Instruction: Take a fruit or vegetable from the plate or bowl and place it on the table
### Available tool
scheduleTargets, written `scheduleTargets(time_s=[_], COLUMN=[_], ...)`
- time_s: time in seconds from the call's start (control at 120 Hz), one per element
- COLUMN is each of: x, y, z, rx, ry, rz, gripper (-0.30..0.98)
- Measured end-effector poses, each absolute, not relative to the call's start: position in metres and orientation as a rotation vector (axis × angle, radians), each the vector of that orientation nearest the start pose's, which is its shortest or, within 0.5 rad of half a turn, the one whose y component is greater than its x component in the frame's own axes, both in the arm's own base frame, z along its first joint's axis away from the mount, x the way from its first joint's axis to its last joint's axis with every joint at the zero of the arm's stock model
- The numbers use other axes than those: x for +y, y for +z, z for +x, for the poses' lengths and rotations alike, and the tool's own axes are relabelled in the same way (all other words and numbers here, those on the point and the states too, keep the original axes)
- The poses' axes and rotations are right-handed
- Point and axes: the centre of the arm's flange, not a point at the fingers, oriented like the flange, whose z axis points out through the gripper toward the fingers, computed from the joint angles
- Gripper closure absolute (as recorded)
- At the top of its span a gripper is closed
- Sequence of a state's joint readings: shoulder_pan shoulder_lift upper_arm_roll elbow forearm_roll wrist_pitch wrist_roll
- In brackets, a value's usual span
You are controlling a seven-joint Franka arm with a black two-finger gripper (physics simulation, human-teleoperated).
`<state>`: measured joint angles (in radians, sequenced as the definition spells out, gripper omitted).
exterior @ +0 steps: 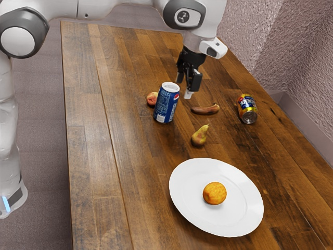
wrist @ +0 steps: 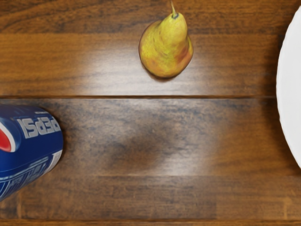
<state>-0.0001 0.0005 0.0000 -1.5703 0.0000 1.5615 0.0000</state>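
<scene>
plate (exterior: 178,208): white | pear (wrist: 165,49): yellow-green, reddish blush | pepsi can (wrist: 35,141): blue, white lettering | fruit on plate (exterior: 214,193): orange

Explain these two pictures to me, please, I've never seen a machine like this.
It's a robot arm with a two-finger gripper, drawn by a simulator. One picture comes from a camera beside the arm; the other looks down from a camera on its hand, seeing the pear, the blue can and the plate's edge.

On the wooden table are a white plate bearing an orange fruit, a pear, a brownish curved thing, perhaps a banana, a reddish fruit, a blue Pepsi can and another can. The gripper is open, holding nothing.
</scene>
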Motion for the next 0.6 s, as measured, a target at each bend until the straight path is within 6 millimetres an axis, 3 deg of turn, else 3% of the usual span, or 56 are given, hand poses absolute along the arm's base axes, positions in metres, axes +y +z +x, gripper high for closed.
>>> scheduleTargets(time_s=[0.025,0.05,0.092,0.142,0.35,0.533,0.575,0.6], x=[0.001,0.03,0.083,0.103,0.107,0.107,0.108,0.109], y=[0.632,0.635,0.637,0.637,0.632,0.63,0.639,0.656], z=[0.596,0.618,0.63,0.633,0.629,0.625,0.621,0.612], rx=[0.087,0.091,0.1,0.221,0.841,1.243,1.313,1.35], ry=[-0.026,-0.04,-0.033,-0.005,0.093,0.117,0.1,0.058], rz=[-3.145,-3.128,-3.105,-3.095,-3.04,-2.936,-2.903,-2.877], gripper=[0.01,0.01,0.01,0.0,0.0,0.0,0.0,0.0])
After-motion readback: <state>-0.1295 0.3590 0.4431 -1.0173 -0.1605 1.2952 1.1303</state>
